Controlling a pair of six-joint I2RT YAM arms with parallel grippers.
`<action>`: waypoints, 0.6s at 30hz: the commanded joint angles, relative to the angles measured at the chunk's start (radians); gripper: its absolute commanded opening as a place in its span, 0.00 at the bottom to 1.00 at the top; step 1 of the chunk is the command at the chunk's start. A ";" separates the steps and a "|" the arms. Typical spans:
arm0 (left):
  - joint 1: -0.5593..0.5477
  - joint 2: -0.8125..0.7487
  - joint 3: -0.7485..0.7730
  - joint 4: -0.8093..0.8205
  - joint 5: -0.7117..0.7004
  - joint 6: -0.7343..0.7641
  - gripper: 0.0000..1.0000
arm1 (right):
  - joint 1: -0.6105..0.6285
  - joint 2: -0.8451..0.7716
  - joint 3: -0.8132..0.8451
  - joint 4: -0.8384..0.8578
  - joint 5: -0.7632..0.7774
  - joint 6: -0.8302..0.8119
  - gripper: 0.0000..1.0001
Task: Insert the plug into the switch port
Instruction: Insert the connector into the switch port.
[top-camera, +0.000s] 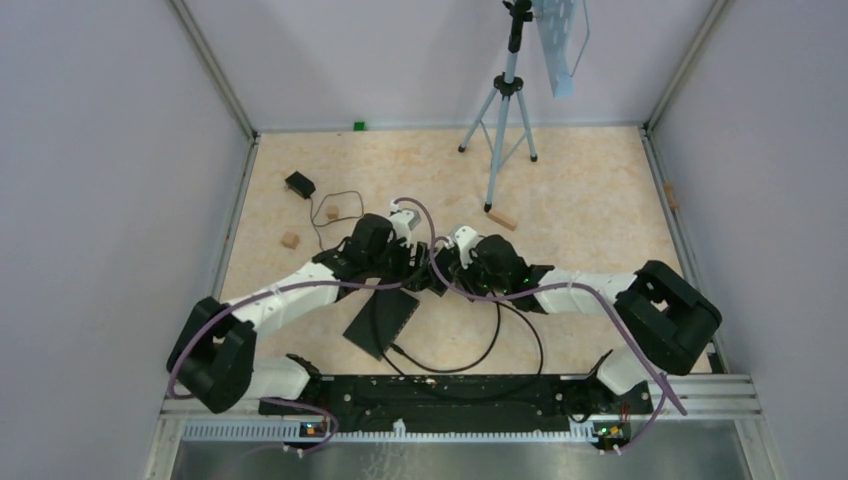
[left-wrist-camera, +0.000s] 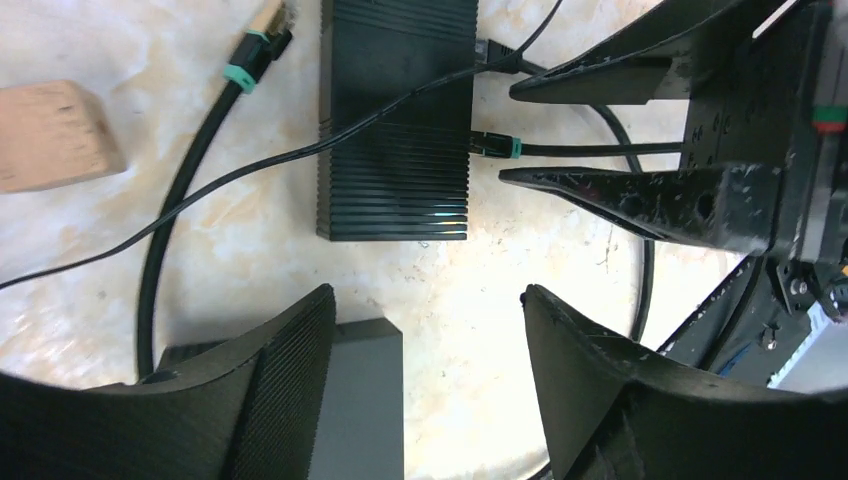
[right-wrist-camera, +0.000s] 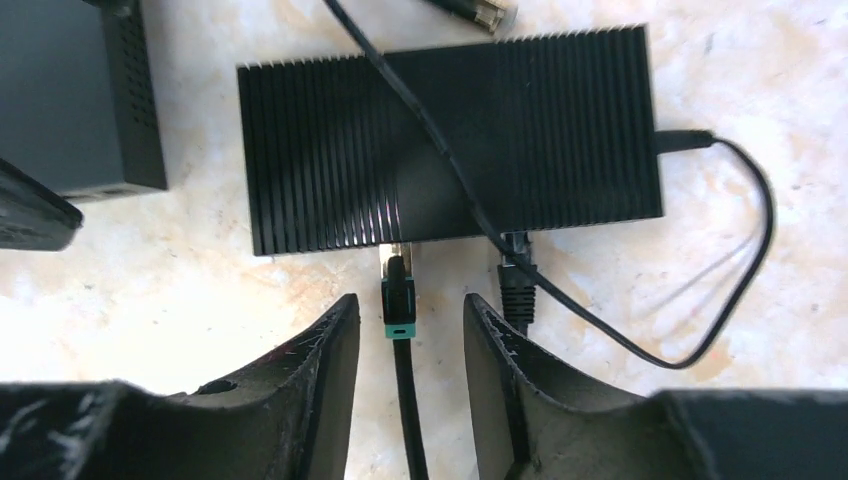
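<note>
The plug (right-wrist-camera: 398, 295) is lying with its tip at the switch (right-wrist-camera: 450, 140) edge, between the right pincer (right-wrist-camera: 410, 312)'s spread fingers. The left pincer (left-wrist-camera: 428, 300) is hanging released above the surface (right-wrist-camera: 150, 270).

1 finned black switch (right-wrist-camera: 450, 140) has 2 plugs at one long edge: 1 green-banded plug (right-wrist-camera: 398, 295) and 1 black plug (right-wrist-camera: 517, 285). Beside the switch lies 1 grey box (right-wrist-camera: 80, 100). Beyond the switch are 1 loose gold-tipped plug (left-wrist-camera: 250, 55), 3 wooden blocks (top-camera: 290, 240) and 1 tripod (top-camera: 505, 100).
</note>
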 joint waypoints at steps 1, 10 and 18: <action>0.006 -0.135 -0.028 -0.076 -0.114 -0.006 0.75 | -0.005 -0.112 0.046 -0.008 0.012 0.081 0.42; 0.085 -0.161 -0.066 -0.173 -0.277 -0.082 0.73 | -0.005 -0.222 0.058 -0.110 -0.049 0.171 0.49; 0.118 -0.082 -0.080 -0.141 -0.372 -0.106 0.72 | -0.004 -0.289 0.019 -0.132 -0.036 0.180 0.49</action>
